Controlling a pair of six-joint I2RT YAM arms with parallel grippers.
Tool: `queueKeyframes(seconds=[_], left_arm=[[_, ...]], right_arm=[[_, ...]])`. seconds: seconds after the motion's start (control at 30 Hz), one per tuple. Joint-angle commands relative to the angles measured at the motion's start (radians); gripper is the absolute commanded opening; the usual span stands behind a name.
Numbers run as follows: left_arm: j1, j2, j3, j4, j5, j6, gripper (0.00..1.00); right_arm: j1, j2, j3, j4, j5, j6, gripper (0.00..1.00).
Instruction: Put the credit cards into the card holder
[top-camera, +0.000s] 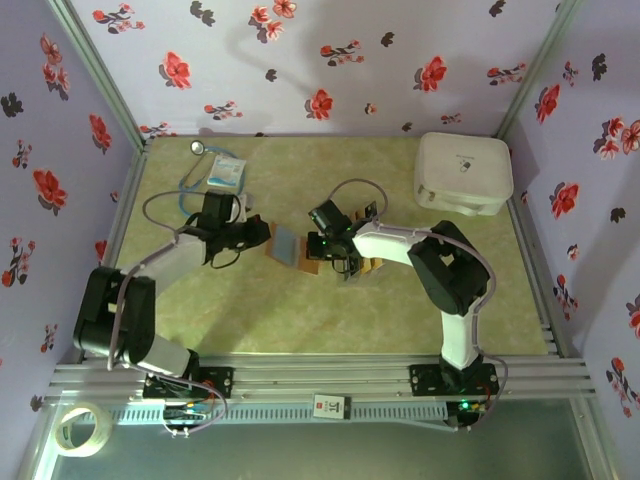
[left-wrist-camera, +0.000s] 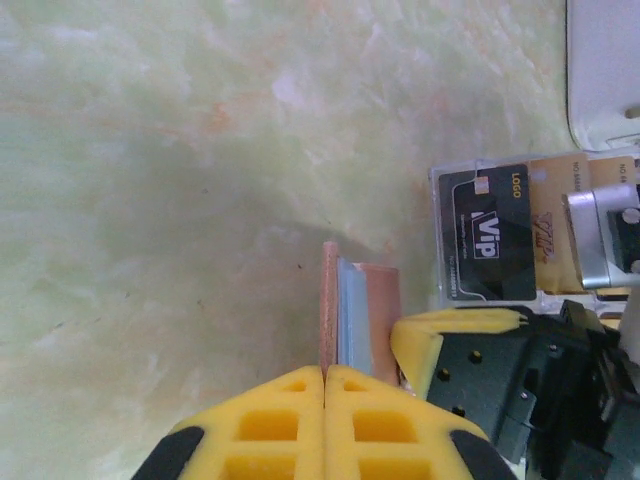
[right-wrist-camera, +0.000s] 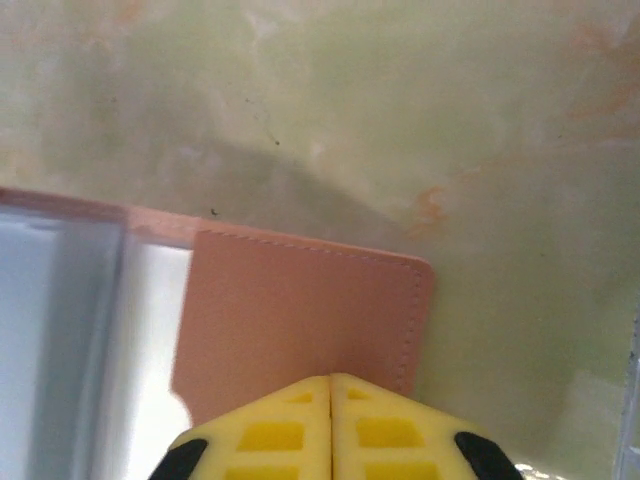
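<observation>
1. Lilac walls (top-camera: 330, 60) printed with red and dark flowers close the cell in on three sides
2. Pale green marbled table (top-camera: 300, 320) fills the floor between them. A silver rail (top-camera: 330, 375) runs along its near edge, where both arms are bolted down
3. White rounded case (top-camera: 463, 172) sits in the far right corner, well apart from the work at the middle
4. Stethoscope (top-camera: 193, 165) and a small packet (top-camera: 225, 172) lie together at the far left
5. Reddish-brown card holder (right-wrist-camera: 300, 320) is open near the table's centre, between the two claws. Its greyish clear pocket sits beside a stitched leather flap
6. Credit cards (left-wrist-camera: 490, 235) lie just right of the holder, close by the right arm's wrist: a black one marked VIP over gold ones, with a clear plastic border around them
7. Left claw (left-wrist-camera: 325, 372) has its yellow pads squeezed fully together, pinching one cover of the holder, which stands on edge in the seam between them
8. Right claw (right-wrist-camera: 330, 380) has its pads drawn together too, tips over the near edge of the flap; whether they press on it I cannot tell
</observation>
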Motion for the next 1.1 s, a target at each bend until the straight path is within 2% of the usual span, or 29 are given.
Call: queueKeyframes(seconds=[0.0,0.07,0.17,0.4,0.6,0.73,0.87,1.07], left_arm=[[0.01,-0.051,0.025,-0.125,-0.062,0.051,0.0],[0.007,-0.065,0.023,-0.145,-0.073,0.051,0.0],[-0.002,-0.08,0.019,-0.165,-0.097,0.055,0.0],[-0.053,-0.06,0.029,-0.163,-0.127,0.045,0.0],[-0.107,-0.035,0.055,-0.2,-0.218,0.056,0.0],[-0.138,-0.032,0.08,-0.252,-0.3,0.09,0.0],[-0.14,-0.037,0.081,-0.26,-0.333,0.094,0.0],[-0.144,-0.041,0.113,-0.313,-0.373,0.114,0.0]], right_arm=[[-0.019,-0.04,0.014,-0.048,0.025,0.0,0.29],[-0.024,-0.053,0.008,-0.056,0.031,-0.001,0.4],[-0.028,-0.082,0.001,-0.064,0.042,-0.004,0.47],[-0.025,-0.136,0.001,-0.072,0.04,-0.003,0.46],[0.001,-0.142,0.016,-0.076,0.022,-0.005,0.45],[0.038,-0.114,0.043,-0.097,0.039,-0.021,0.5],[0.083,-0.067,0.082,-0.144,0.083,-0.054,0.6],[0.101,-0.004,0.089,-0.216,0.142,-0.08,0.59]])
